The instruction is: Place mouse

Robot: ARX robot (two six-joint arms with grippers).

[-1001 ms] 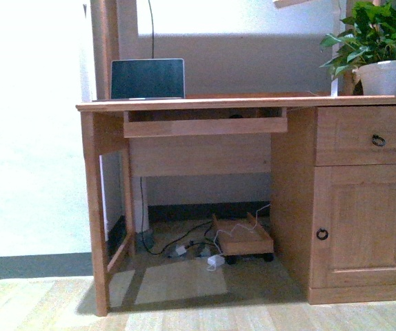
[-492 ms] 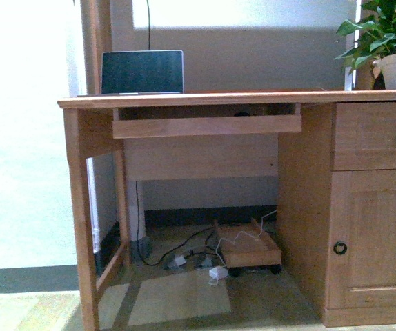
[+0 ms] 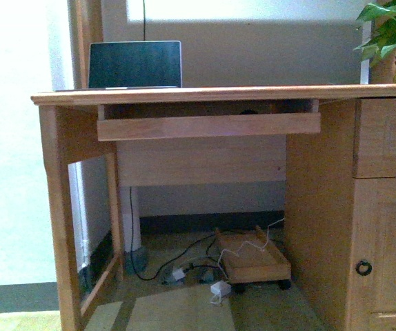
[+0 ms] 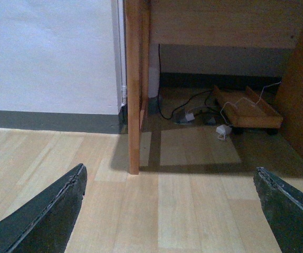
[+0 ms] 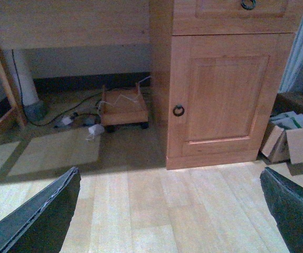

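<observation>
A small dark rounded shape point(image 3: 248, 111) peeks over the front board of the pull-out keyboard tray point(image 3: 208, 126) under the desk top; it looks like the mouse, and only its top shows. It does not show in either wrist view. My left gripper point(image 4: 170, 171) is open and empty, low over the wooden floor in front of the desk's left leg point(image 4: 133, 84). My right gripper point(image 5: 170, 173) is open and empty, low over the floor in front of the cupboard door point(image 5: 225, 95). Neither arm shows in the front view.
A laptop point(image 3: 134, 65) stands open on the desk top point(image 3: 253, 92) at the left; a potted plant point(image 3: 391, 31) is at the right. Under the desk lie cables point(image 3: 177, 265) and a small wheeled wooden tray point(image 3: 253, 256). Cardboard boxes point(image 5: 291, 139) sit right of the cupboard.
The front view has closed in on the desk: the desk looks larger, the tray sits nearer, and the plant and cupboard have slid towards the right edge.
</observation>
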